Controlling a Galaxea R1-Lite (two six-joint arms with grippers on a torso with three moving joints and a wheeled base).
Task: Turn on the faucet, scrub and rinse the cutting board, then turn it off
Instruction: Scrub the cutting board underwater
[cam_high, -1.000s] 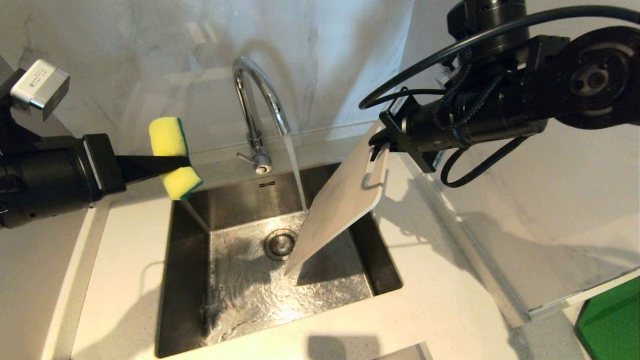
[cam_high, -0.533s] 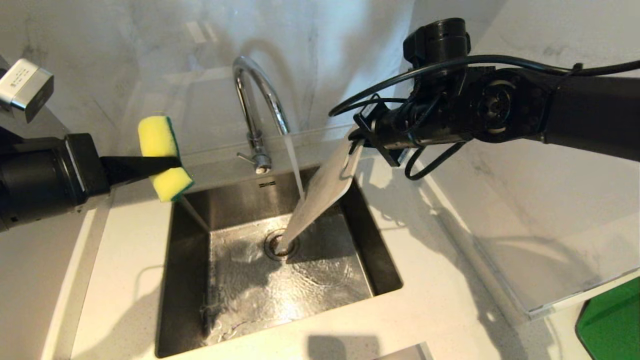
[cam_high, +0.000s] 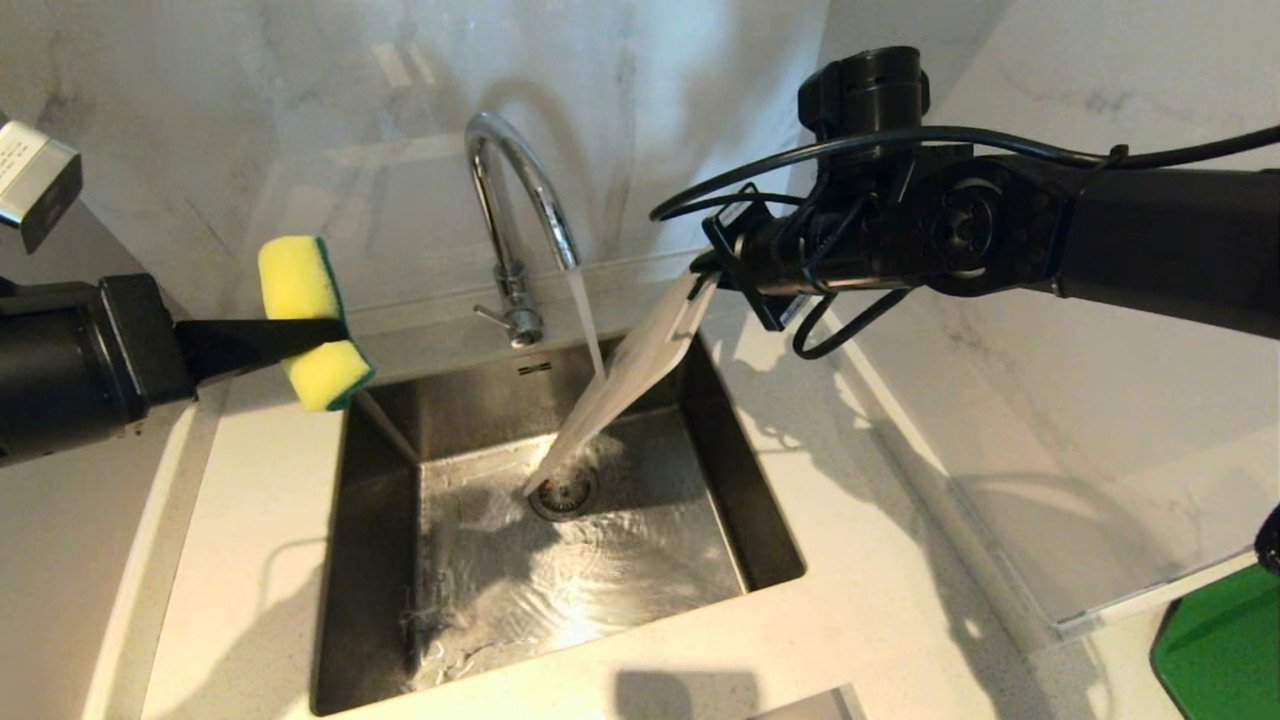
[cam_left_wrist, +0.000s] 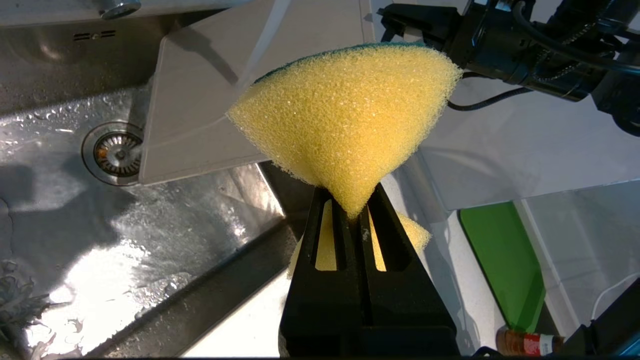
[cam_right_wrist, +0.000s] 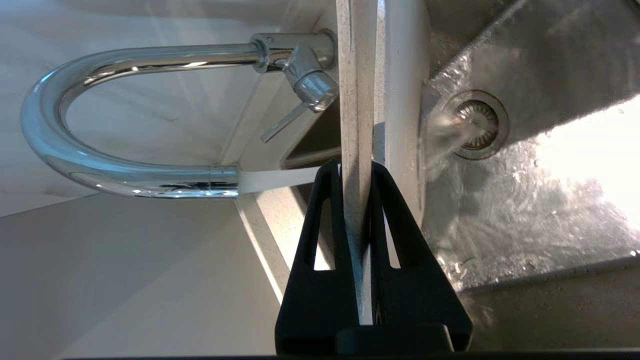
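My right hand (cam_high: 705, 275) is clamped on the top edge of the cutting board (cam_high: 625, 385), fingers pressed flat on both faces, as the right wrist view shows (cam_right_wrist: 356, 175). I hold the board slanting down into the sink (cam_high: 380, 560), seen nearly edge-on in the head view, its upper end near the far right corner of the basin and its lower end just above the drain (cam_high: 563, 495). The faucet (cam_high: 515, 215) stands at the far edge of the sink with its side lever (cam_high: 492, 315) sticking out to the left. Water (cam_high: 588, 325) runs from the spout, strikes the board's face, and slides down to splash around the drain. The sink bottom is wet and rippling.

My left hand (cam_high: 335, 335) is pinched tight on a yellow sponge (cam_high: 305, 320) with a green scrubbing side, squeezing its middle narrow. It hangs above the tabletop (cam_high: 240, 520) by the sink's far left corner, well apart from the board. A green flat thing (cam_high: 1215, 650) lies at the near right.
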